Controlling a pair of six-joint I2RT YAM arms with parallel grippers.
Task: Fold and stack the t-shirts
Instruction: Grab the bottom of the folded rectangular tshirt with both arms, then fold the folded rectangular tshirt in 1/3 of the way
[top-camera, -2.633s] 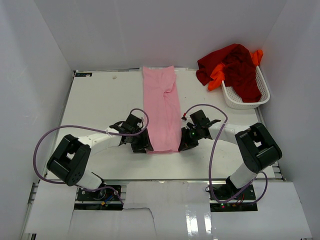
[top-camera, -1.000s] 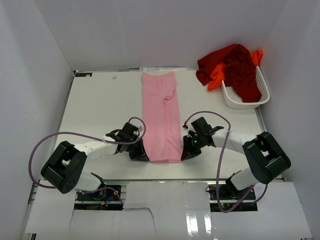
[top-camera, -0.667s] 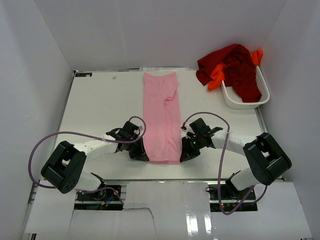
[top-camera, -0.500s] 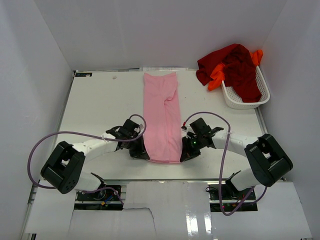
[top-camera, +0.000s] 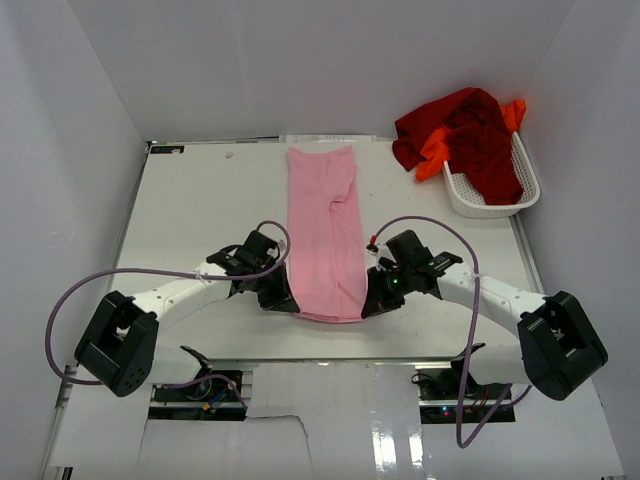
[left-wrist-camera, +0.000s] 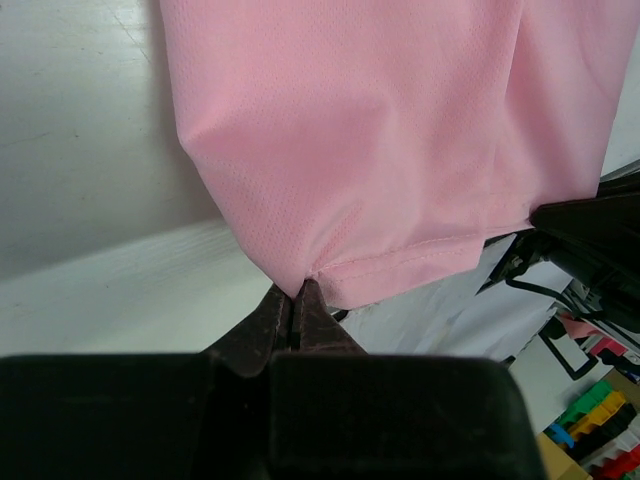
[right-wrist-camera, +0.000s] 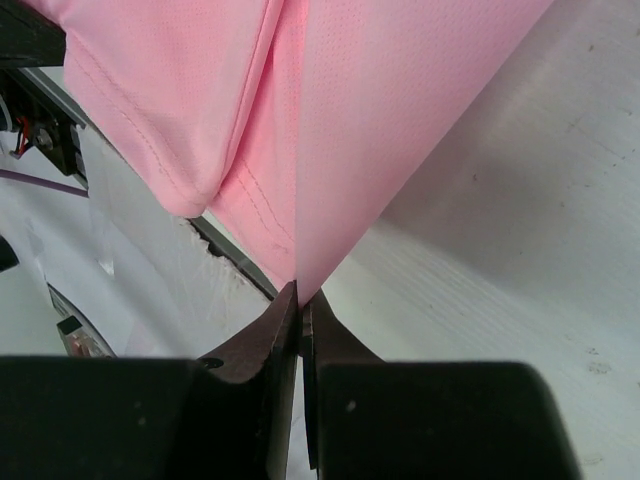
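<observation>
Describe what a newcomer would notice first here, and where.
A long pink shirt lies down the middle of the table, its near corners pinched by the left gripper and the right gripper. At the far right, a dark red shirt and an orange shirt spill over a white basket.

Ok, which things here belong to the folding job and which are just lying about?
Job: light pink t-shirt, near corners pinched by left end effector and right end effector; dark red t-shirt; orange t-shirt.
Lying about: white mesh basket; table.

T-shirt (top-camera: 322, 230) central, left claw (top-camera: 284, 301), right claw (top-camera: 372, 304) at near corners; basket (top-camera: 478, 208) far right holds shirts (top-camera: 482, 140).
</observation>
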